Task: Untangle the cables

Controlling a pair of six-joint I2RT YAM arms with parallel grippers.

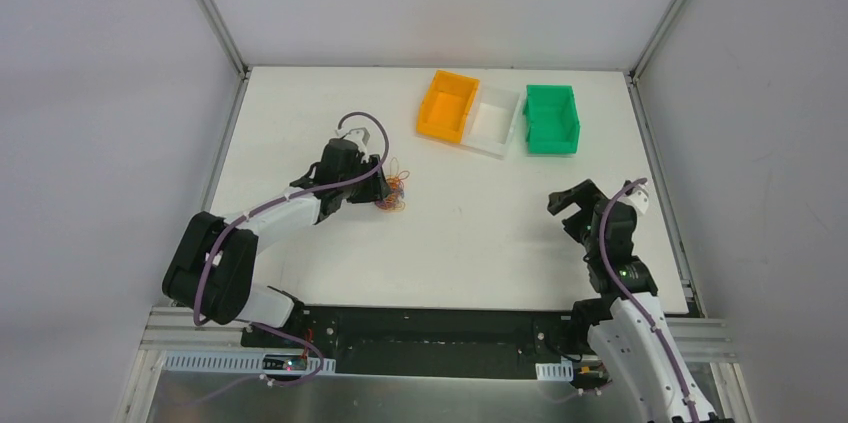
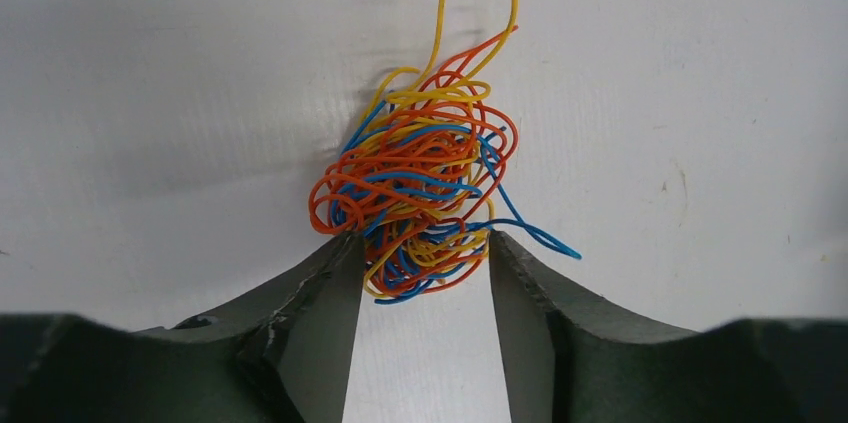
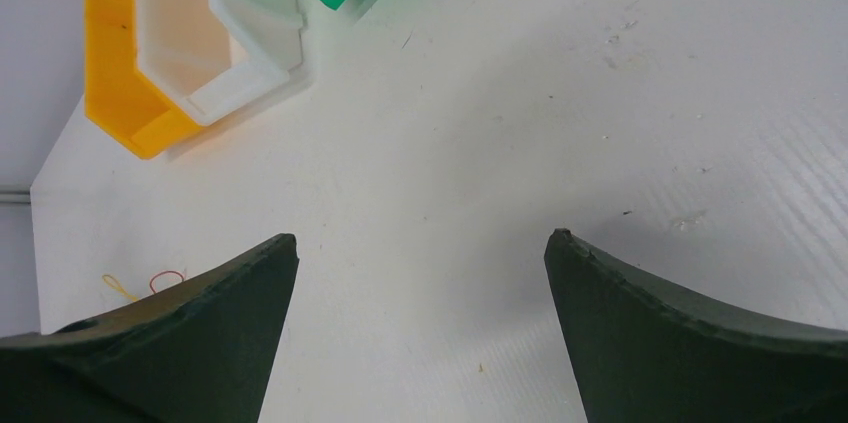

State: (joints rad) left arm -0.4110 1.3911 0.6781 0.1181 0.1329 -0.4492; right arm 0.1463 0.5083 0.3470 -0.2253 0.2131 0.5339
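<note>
**Item: cables** (image 2: 415, 193). 1 small clump of hair-fine orange, yellow and blue wire, lying on the white bench (image 1: 470, 243), left of centre. 1 yellow loop stands out on the far side. 1 blue strand trails out past the right-hand finger.

**Left end effector** (image 2: 421, 243). Part open, jaws astride the near end of the clump with their tips against its flanks. A few loops lie between them and nothing is pinched.

**Right end effector** (image 3: 422, 235). Spread wide, nothing between the jaws, over the bench well apart from the clump.

**Risks (judged):**
1. Closing here would catch many strands at once, so a pull would likely tighten the knot or drag the whole clump.
2. The wire looks light and springy. With only 1 hold, the clump may slide or lift bodily.
3. Loops may snag on a finger edge and cling on release.
4. The blue strand lies outside the jaws and may be missed.

**Surroundings:**
- 3 bins stand in a row at the far side: orange bin (image 1: 447, 105), white bin (image 1: 494, 120) and green bin (image 1: 552, 119). All are well apart from the clump and not in the way.
- The left arm's purple hose (image 1: 358, 121) arcs near the clump.
- The left wrist hides part of the clump from above.
- A yellow and a red loop (image 3: 167, 280) show at the left edge of the right wrist view. Whether they are loose or part of the clump cannot be told.
</note>
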